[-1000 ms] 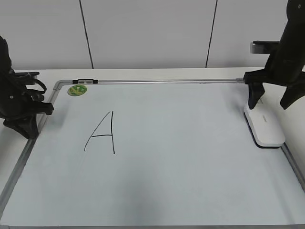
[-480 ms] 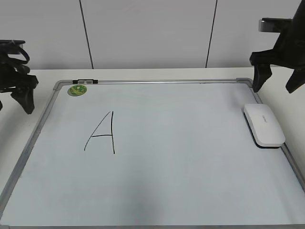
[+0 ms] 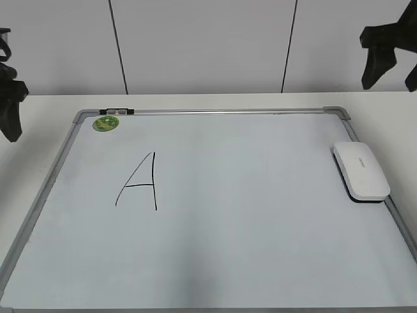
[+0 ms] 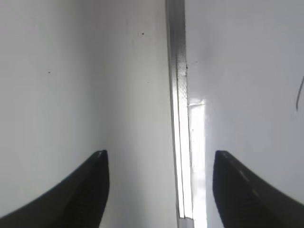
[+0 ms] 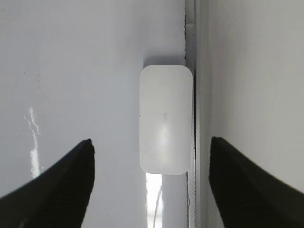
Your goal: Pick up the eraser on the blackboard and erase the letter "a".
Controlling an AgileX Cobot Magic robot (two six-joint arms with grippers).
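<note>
The white eraser (image 3: 360, 171) lies flat on the blackboard (image 3: 260, 215), against its right frame, and also shows in the right wrist view (image 5: 165, 118). My right gripper (image 3: 393, 65) is open and empty, high above the board's far right corner; the eraser lies far below, between its fingers (image 5: 151, 139). A thin dark curved stroke (image 5: 158, 202) shows beside the eraser; I cannot tell whether it is the letter "a". A large capital "A" (image 3: 139, 182) is drawn at the left. My left gripper (image 3: 10, 111) is open and empty above the left frame (image 4: 178, 95).
A round green magnet (image 3: 105, 122) sits at the board's far left corner, next to a small dark clip (image 3: 118, 111) on the top frame. A white table (image 3: 39, 104) surrounds the board. A panelled wall (image 3: 195, 45) stands behind.
Both arms have risen and drawn outward. The right gripper left its low spot beside the eraser for the top right. The left gripper lifted off the left frame. The eraser has not moved.
</note>
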